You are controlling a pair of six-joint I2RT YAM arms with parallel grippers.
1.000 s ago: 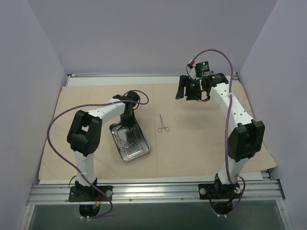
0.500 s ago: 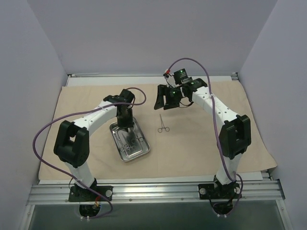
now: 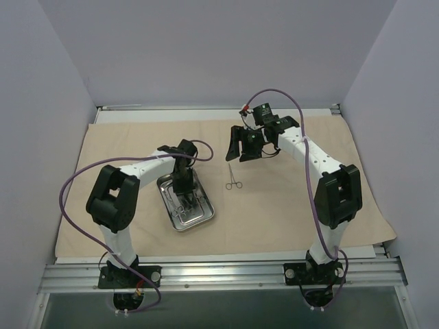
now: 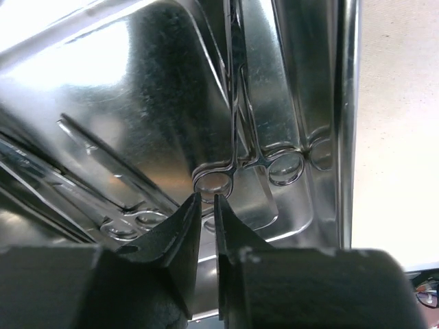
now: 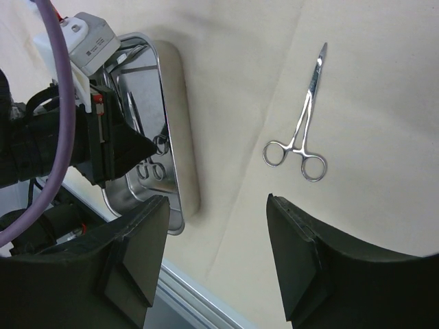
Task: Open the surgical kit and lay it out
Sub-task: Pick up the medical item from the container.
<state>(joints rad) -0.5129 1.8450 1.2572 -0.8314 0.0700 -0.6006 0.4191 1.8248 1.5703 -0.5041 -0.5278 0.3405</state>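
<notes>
The beige cloth wrap (image 3: 295,199) lies spread flat over the table. On it sits the steel tray (image 3: 199,218), with several forceps (image 4: 236,103) inside. My left gripper (image 3: 182,184) reaches down into the tray. Its jaws stand a thin gap apart (image 4: 206,202), with the tips right at the near rim of one forceps ring (image 4: 214,181); nothing shows between them. One forceps (image 3: 234,177) lies alone on the cloth to the tray's right. My right gripper (image 3: 243,147) hovers behind it, open wide (image 5: 216,205) and empty, the lone forceps (image 5: 302,130) ahead of its fingers.
The cloth's front right corner (image 3: 384,236) hangs toward the metal rail (image 3: 219,274) at the near edge. Grey walls close in the left, back and right sides. The left arm's purple cable (image 3: 75,185) loops out over the cloth's left part.
My right arm swung left from the back right to above the lone forceps. My left gripper stayed in the tray; its jaws opened a little, and the arm's elbow shifted.
</notes>
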